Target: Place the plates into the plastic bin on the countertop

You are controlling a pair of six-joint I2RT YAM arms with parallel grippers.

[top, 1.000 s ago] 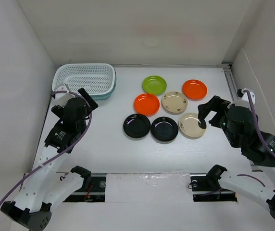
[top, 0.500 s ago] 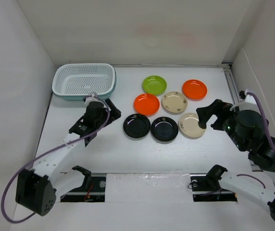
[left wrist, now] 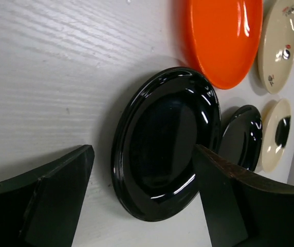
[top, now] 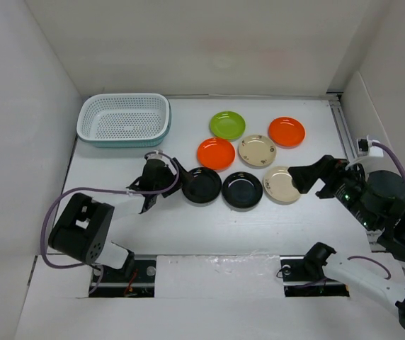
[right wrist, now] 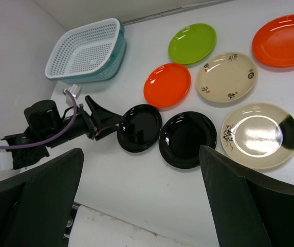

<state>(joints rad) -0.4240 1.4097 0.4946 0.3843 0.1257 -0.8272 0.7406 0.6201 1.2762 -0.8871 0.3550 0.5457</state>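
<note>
White countertop (top: 209, 227), glossy round black plate (left wrist: 167, 139) loose between wide-spread left gripper (left wrist: 143, 154) jaws; right gripper (right wrist: 140, 150) agape, empty

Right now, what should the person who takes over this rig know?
Left gripper: open, low over the countertop, jaws at the rim of the left black plate, not gripping it.
Right gripper: open, empty, raised beside the nearer beige plate.
Plastic bin: empty, far left corner.
Done: nothing binned.
Left: all seven plates, lying right of the bin.
</note>
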